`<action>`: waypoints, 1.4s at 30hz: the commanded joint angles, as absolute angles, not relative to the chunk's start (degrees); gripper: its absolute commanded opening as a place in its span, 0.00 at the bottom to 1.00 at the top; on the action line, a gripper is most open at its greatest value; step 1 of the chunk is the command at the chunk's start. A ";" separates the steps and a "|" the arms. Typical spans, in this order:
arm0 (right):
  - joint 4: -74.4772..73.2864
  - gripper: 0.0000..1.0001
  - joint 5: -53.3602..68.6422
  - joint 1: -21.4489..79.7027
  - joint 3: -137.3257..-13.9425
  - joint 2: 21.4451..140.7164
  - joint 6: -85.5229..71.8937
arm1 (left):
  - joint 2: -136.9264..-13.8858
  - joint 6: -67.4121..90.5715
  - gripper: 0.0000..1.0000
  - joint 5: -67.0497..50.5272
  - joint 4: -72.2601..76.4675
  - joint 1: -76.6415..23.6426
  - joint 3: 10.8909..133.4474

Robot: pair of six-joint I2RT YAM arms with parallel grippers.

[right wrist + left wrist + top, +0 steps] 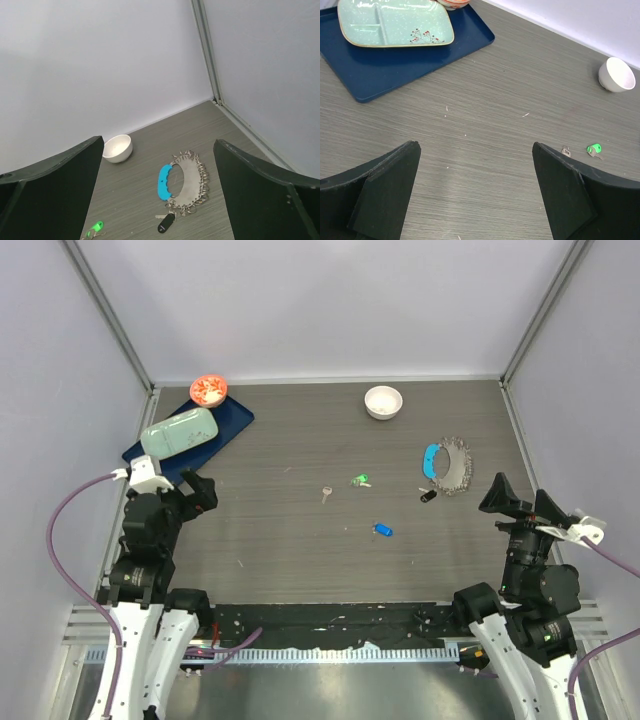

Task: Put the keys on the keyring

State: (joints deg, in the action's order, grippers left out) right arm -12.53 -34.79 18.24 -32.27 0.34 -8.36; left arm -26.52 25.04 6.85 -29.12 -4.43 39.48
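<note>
Behind left end effector (474,150), half-hidden silver key (566,150)

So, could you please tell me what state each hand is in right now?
Left hand: open, holding nothing.
Right hand: open, holding nothing.

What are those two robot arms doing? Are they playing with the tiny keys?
Nothing is being held yet. Both arms sit at the near edge, with the left gripper and the right gripper open and empty. Four little keys lie loose on the table: a silver key, a green key, a blue key and a black key. The keyring, a flat silver ring with a light-blue strip, lies close beside the black key. No key is on it yet.
</note>
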 commanded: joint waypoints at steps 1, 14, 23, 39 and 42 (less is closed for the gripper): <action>-12.39 0.99 -34.54 18.46 -34.01 0.18 -9.23 | -26.55 24.96 1.00 5.98 -25.84 -4.04 39.29; -20.46 0.99 -36.12 18.46 -39.62 19.38 -13.79 | -22.24 24.17 1.00 9.92 -27.42 -8.52 38.76; -23.73 1.00 -32.69 18.46 -47.71 45.42 -19.77 | -16.52 23.03 1.00 12.39 -29.09 -16.61 38.06; -9.15 0.81 -28.66 -1.92 -52.56 86.56 -32.43 | -13.36 20.04 1.00 13.54 -30.06 -21.00 38.23; -7.56 0.69 -27.87 -2.81 -53.44 91.40 -31.29 | -13.10 19.95 1.00 13.45 -29.88 -21.18 38.06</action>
